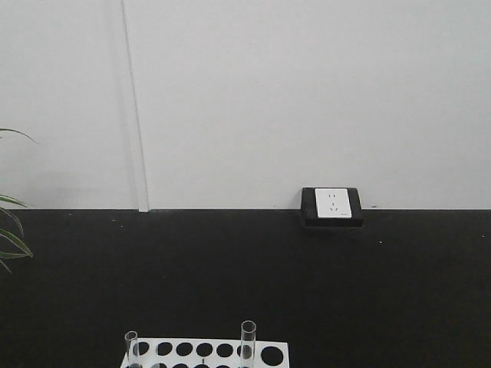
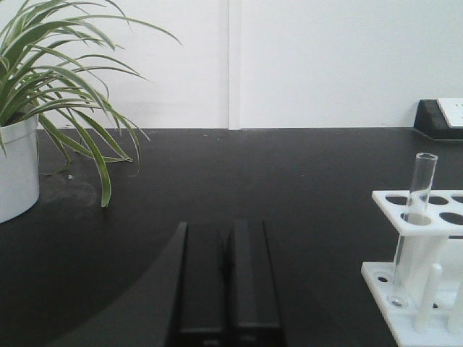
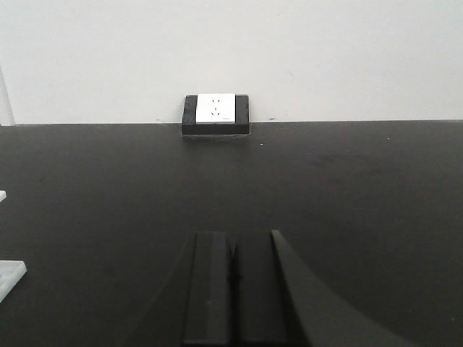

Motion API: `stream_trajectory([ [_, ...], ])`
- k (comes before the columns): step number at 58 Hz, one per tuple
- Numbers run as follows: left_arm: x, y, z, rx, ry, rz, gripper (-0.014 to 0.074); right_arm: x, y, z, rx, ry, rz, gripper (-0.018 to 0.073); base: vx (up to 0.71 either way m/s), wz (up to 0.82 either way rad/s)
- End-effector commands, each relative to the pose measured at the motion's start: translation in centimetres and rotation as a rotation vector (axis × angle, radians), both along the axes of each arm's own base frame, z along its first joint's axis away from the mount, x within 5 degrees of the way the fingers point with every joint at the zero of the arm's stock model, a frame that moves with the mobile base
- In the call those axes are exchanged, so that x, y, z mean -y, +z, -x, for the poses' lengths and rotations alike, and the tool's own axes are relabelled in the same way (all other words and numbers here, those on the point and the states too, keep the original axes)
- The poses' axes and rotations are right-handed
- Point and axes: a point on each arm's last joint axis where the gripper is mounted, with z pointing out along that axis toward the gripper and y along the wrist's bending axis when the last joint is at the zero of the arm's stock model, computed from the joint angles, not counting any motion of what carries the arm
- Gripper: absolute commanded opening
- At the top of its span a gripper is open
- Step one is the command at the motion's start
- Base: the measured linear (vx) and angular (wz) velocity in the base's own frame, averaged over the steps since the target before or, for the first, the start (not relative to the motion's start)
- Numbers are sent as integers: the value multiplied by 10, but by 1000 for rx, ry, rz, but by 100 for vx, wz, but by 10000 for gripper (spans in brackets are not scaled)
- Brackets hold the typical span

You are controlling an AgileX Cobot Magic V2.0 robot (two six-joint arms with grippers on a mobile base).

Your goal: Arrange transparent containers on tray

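Note:
Two transparent containers stand upright in a white rack (image 1: 272, 356) at the bottom of the front view: a short-showing tube (image 1: 131, 343) at its left corner and a taller one (image 1: 248, 339) further right. The left wrist view shows one tube (image 2: 415, 217) standing in the rack (image 2: 405, 285) at the right. My left gripper (image 2: 228, 225) is shut with nothing in it, low over the black table, left of the rack. My right gripper (image 3: 233, 237) is also shut and empty, with white rack corners (image 3: 9, 276) at the far left. The tray is out of view.
A potted spider plant (image 2: 29, 101) in a white pot stands at the left, its leaves (image 1: 11, 230) at the front view's left edge. A black-framed white socket box (image 1: 331, 205) sits against the back wall. The black table surface (image 3: 347, 188) runs to the wall.

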Motion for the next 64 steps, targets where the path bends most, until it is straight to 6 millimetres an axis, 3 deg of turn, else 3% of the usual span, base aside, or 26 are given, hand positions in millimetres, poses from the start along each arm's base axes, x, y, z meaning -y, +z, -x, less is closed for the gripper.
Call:
stream_trajectory([
  [1,0,-5,-1,45,-2,3,-7,-1,5,-1,73,10,7,-12,0,0],
  [40,0,-2,-1,67,-2,21,-8,-1,5,-1,73,10,7,-12,0,0],
  [64,1,23,3,325,-16,14,-6,-2,12,0,154,23,30,-13,0,0],
])
